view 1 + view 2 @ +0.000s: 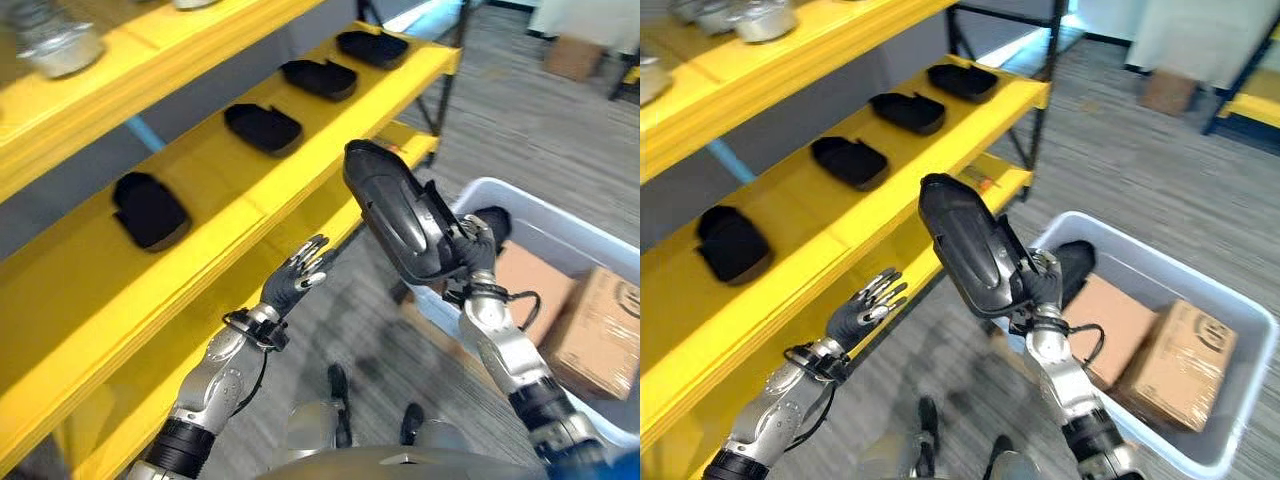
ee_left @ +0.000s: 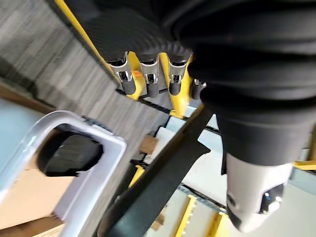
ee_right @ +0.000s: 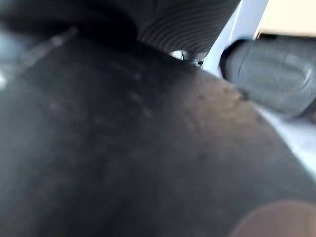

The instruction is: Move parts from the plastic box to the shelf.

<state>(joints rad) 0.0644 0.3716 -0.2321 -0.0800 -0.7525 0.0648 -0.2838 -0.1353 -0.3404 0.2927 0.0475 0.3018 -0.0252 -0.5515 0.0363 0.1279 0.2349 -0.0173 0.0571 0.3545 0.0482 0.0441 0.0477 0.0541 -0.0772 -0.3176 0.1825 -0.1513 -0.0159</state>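
Observation:
My right hand (image 1: 478, 256) is shut on a large black plastic part (image 1: 400, 215), held up on end between the plastic box and the shelf. The part's dark surface (image 3: 123, 148) lies close against the right wrist view. A second black part (image 1: 1077, 262) lies in the far left corner of the pale plastic box (image 1: 1240, 310), and it also shows in the left wrist view (image 2: 69, 153). Several black parts (image 1: 150, 210) (image 1: 263, 128) (image 1: 318, 78) lie in a row on the yellow shelf (image 1: 230, 200). My left hand (image 1: 297, 275) hangs open by the shelf's front edge, fingers (image 2: 148, 81) straight, holding nothing.
Two cardboard boxes (image 1: 1175, 365) (image 1: 1110, 320) sit inside the plastic box. Silver metal pieces (image 1: 55, 40) stand on the shelf level above. A lower yellow level (image 1: 410, 140) juts out by a dark upright post. Grey floor lies beyond.

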